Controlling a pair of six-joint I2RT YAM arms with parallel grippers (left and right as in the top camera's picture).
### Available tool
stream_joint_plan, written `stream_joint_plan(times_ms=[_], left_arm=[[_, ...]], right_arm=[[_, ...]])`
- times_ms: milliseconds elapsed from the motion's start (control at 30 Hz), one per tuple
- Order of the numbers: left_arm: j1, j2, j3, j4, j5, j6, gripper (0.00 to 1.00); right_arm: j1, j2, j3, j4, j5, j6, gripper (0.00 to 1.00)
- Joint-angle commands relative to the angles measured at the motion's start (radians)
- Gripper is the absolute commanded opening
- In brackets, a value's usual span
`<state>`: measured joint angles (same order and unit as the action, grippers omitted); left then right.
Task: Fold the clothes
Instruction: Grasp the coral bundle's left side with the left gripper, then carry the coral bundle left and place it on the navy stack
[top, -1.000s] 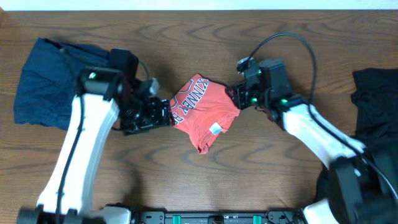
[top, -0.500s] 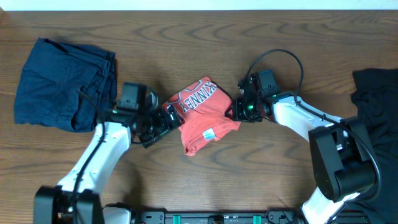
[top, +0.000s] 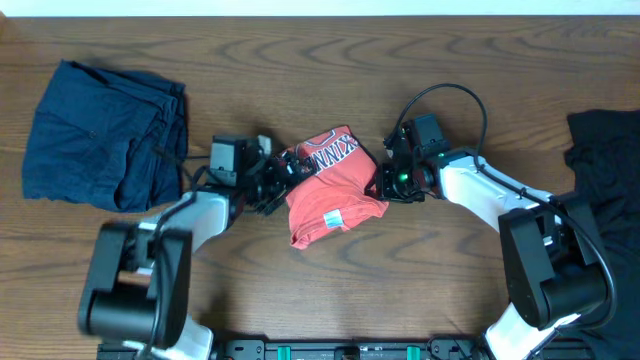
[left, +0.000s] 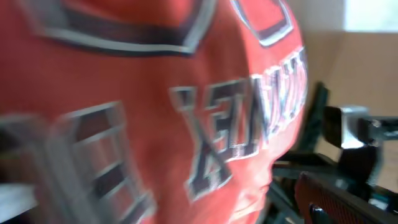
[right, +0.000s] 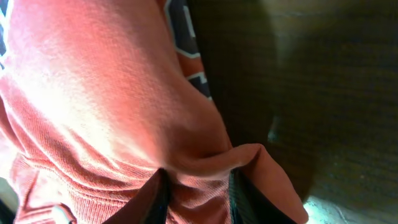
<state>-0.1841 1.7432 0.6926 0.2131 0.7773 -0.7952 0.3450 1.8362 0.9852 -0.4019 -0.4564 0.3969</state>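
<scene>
The coral-red T-shirt (top: 335, 190) lies bunched in the middle of the table, white lettering up. At its left edge my left gripper (top: 284, 176) lies low, jaws spread wide and open. The lettered cloth (left: 155, 93) fills the blurred left wrist view. My right gripper (top: 382, 181) is at the shirt's right edge. In the right wrist view the right gripper (right: 196, 194) is shut on a fold of the red T-shirt (right: 93, 93), with a dark finger (right: 158, 196) on each side of the fold.
A navy garment (top: 100, 135) lies folded at the far left of the wooden table (top: 330, 60). A black garment (top: 605, 170) lies at the right edge. Both arms stretch low across the table's front half.
My left arm has dropped low and its gripper has moved right against the shirt, opening wider. The right gripper has closed on the right edge. The shirt is more bunched.
</scene>
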Motion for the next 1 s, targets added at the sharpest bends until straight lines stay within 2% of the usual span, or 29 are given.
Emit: stream_joint_plan(times_ms=[0,100,133,200,300,400,467,533,733,967], left_arm=[[-0.056,0.132,-0.048,-0.016,-0.014,-0.053,0.98],[-0.095,0.155,-0.048,-0.016,-0.055,-0.052,0.99],[-0.108,0.157,-0.048,-0.016,-0.068,-0.046,0.95],[-0.124,0.157,-0.048,-0.012,-0.08,-0.015,0.77],[-0.134,0.157,-0.048,-0.018,-0.078,0.028,0.46],[-0.133,0.157,-0.048,-0.02,-0.057,0.087,0.27],[-0.132,0.154,-0.044,-0.02,-0.028,0.124,0.19],[-0.121,0.141,-0.036,-0.021,0.018,0.161,0.06],[0.005,-0.006,0.024,-0.032,0.22,0.178,0.06],[0.33,-0.306,0.13,-0.031,0.233,0.178,0.06]], right_arm=[[0.022,0.009,-0.027,-0.005,0.034,-0.04,0.32],[0.023,0.009,-0.027,-0.005,0.034,-0.047,0.31],[0.023,0.009,-0.026,-0.005,0.034,-0.047,0.31],[0.023,0.009,-0.023,-0.005,0.034,-0.047,0.31],[0.023,0.003,-0.021,-0.005,0.034,-0.047,0.29],[0.017,-0.019,-0.016,-0.006,0.034,-0.056,0.29],[0.01,-0.054,-0.015,-0.006,0.039,-0.058,0.29],[-0.002,-0.102,-0.013,-0.006,0.046,-0.065,0.28],[-0.062,-0.286,-0.006,-0.015,0.064,-0.058,0.25],[-0.075,-0.399,-0.003,-0.07,0.04,-0.034,0.24]])
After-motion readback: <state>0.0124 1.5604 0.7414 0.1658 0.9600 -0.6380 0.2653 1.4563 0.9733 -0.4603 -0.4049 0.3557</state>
